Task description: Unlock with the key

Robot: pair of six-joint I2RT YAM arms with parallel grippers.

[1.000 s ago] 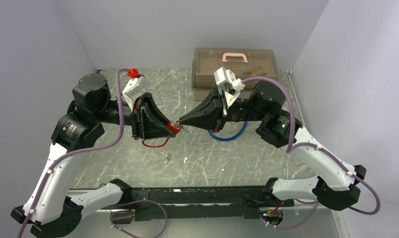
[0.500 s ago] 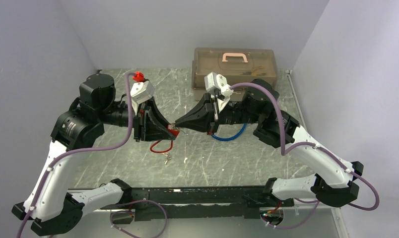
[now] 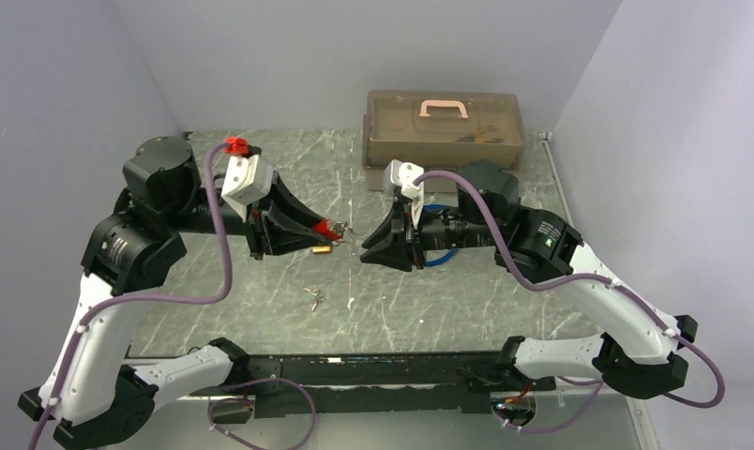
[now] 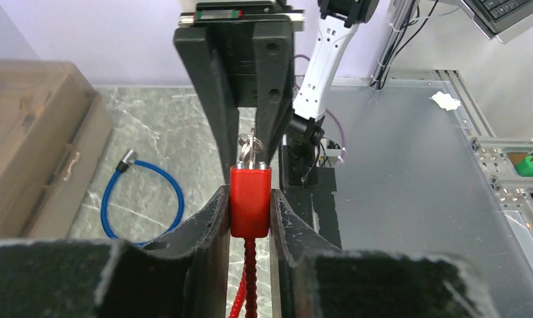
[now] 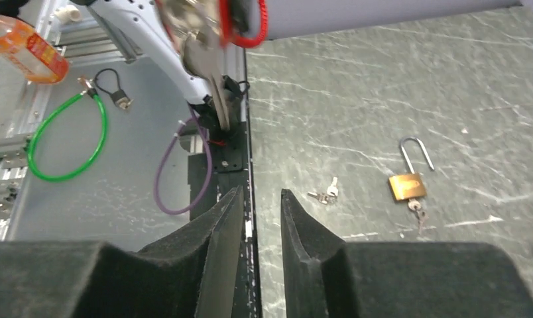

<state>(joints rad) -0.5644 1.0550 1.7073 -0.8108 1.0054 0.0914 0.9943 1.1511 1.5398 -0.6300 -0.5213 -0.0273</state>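
Key sits in red lock clenched by left gripper; right gripper, parted and empty, may knock it askew.

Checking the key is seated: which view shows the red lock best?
Left wrist: the red lock sits close and sharp in the left gripper, the key in its top. Top external shows it only as a small red spot; right wrist catches a blurred piece at the frame's top edge.
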